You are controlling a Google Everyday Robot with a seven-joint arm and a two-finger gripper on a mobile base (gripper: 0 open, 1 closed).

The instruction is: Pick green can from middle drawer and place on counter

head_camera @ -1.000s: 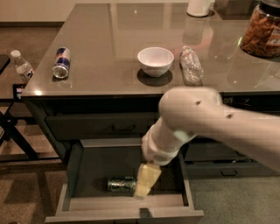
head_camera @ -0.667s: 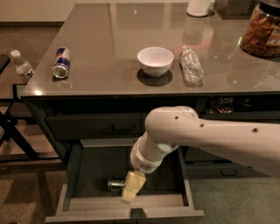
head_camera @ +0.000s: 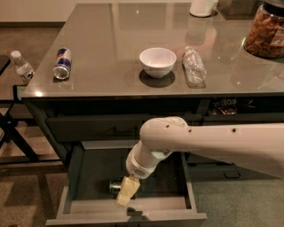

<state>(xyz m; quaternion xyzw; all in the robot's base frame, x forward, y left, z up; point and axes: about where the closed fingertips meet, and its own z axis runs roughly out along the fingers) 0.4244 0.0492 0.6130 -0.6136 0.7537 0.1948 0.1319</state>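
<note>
The middle drawer (head_camera: 88, 177) is pulled open below the counter (head_camera: 111, 57). The green can (head_camera: 115, 187) lies on its side on the drawer floor, only its left silver end and a bit of green showing. My gripper (head_camera: 125, 193) reaches down into the drawer from the right, its pale fingers covering most of the can. My white arm (head_camera: 213, 142) crosses in front of the cabinet.
On the counter are a blue-and-silver can (head_camera: 62, 64) lying at the left, a white bowl (head_camera: 157, 61), a crumpled plastic bottle (head_camera: 194, 66), a snack jar (head_camera: 266, 31) at the right and a white container (head_camera: 203, 6). A small bottle (head_camera: 22, 66) stands left of the counter.
My arm has swung left and lower into the drawer. The gripper has come from right of the can to over it.
</note>
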